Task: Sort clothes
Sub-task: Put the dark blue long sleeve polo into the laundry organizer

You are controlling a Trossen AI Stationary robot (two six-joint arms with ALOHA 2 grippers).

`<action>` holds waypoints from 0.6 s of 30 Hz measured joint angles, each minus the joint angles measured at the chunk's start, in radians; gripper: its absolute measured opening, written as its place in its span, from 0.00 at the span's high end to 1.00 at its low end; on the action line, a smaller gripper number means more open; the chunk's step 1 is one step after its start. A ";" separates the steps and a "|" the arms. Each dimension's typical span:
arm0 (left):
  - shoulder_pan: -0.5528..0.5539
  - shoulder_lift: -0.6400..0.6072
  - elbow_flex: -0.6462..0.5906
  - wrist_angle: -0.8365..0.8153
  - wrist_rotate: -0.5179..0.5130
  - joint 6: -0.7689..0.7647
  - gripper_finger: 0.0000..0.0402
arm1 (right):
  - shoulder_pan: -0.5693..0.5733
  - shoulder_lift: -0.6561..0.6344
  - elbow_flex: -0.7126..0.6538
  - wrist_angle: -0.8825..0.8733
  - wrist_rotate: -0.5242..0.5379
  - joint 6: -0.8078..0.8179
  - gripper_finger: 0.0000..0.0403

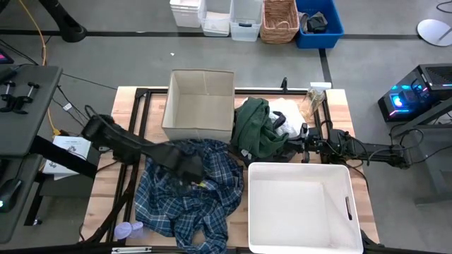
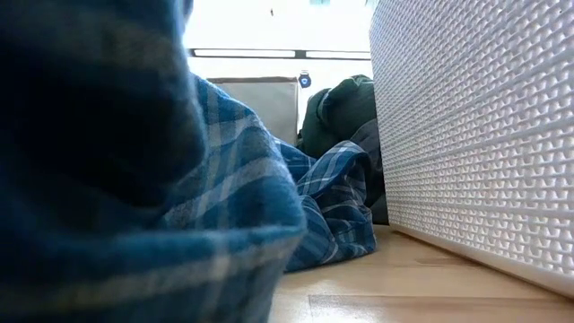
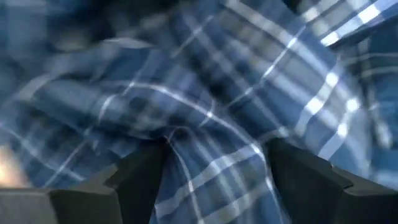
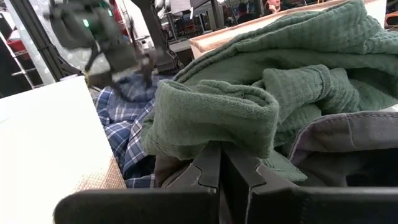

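The blue-and-white plaid shirt lies spread and rumpled on the table's near left part. My left gripper is on its far part, open, with plaid cloth between the fingers. The dark green garment lies heaped at mid table beside a black-grey garment. White lacy pieces lie behind them. My right gripper comes level from the table's right and is shut at the green garment's near edge. My left gripper comes down on the plaid shirt from above, slanting from the table's left. Its open fingers stand in the cloth on either side of a raised ridge. The shirt lies on the table. My right gripper has its fingertips under a rolled fold of the green garment, which hides the place of contact. The fingers come level from the table's right. The garment rests on the heap and the table.
A white bin stands at the near right, and its wall fills the low view's right. An open cardboard box stands at the far middle. A small lavender object lies at the near left edge.
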 joint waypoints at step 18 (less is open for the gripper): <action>-0.056 0.328 -0.055 0.254 0.033 0.060 0.49 | 0.000 0.000 0.000 0.000 0.000 0.000 1.00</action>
